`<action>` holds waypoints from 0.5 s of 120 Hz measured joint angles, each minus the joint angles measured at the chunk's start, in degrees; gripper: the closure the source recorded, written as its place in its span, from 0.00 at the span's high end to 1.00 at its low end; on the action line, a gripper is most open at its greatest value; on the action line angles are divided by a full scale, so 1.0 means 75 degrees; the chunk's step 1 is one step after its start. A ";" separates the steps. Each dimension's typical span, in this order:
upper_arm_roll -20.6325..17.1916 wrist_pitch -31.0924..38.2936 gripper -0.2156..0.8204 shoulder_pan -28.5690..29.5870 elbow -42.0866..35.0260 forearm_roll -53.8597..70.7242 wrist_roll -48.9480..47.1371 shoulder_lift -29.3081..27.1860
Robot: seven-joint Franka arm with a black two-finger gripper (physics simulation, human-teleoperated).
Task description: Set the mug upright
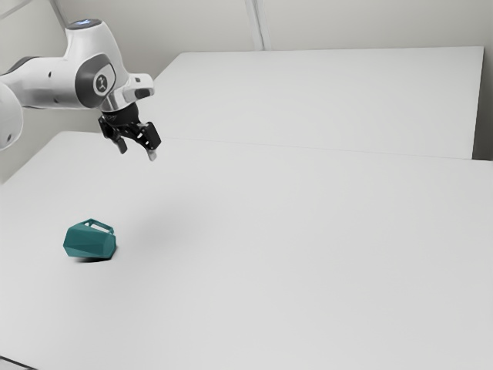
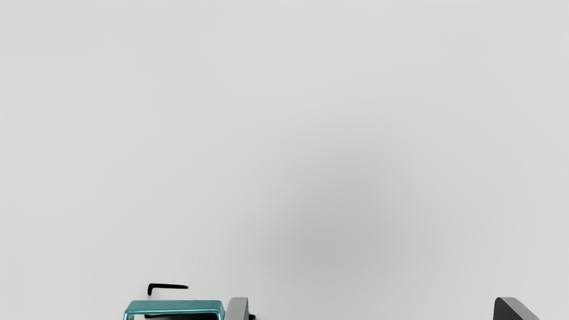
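The black two-finger end effector (image 1: pixel 138 151) hangs in the air with its fingers spread wide, nothing between them and nothing touched. A small mark on the white-and-grey arm's round joint cover (image 1: pixel 101 83) is too small to read. Below the end effector, the teal faceted mug (image 1: pixel 90 242) lies on its side on the white counter (image 1: pixel 308 262), well apart from the fingertips.

The mug (image 1: pixel 90 242) has smooth, flat faces, and its handle (image 2: pixel 175 306) shows a glossy, almost metallic sheen. The table (image 1: pixel 269 254) looks smooth and matt, the arm (image 1: pixel 58 83) like smooth plastic, the gripper (image 1: pixel 137 151) darker, with smooth fingertips (image 2: pixel 237 310).
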 joint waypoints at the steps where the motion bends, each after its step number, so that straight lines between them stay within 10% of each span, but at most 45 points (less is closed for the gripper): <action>1: 0.0000 0.0005 0.79 -0.0001 -0.0001 -0.0001 0.0012 0.0000; 60: 0.0340 -0.0581 0.79 0.1717 -0.0140 -0.1618 0.1223 0.0040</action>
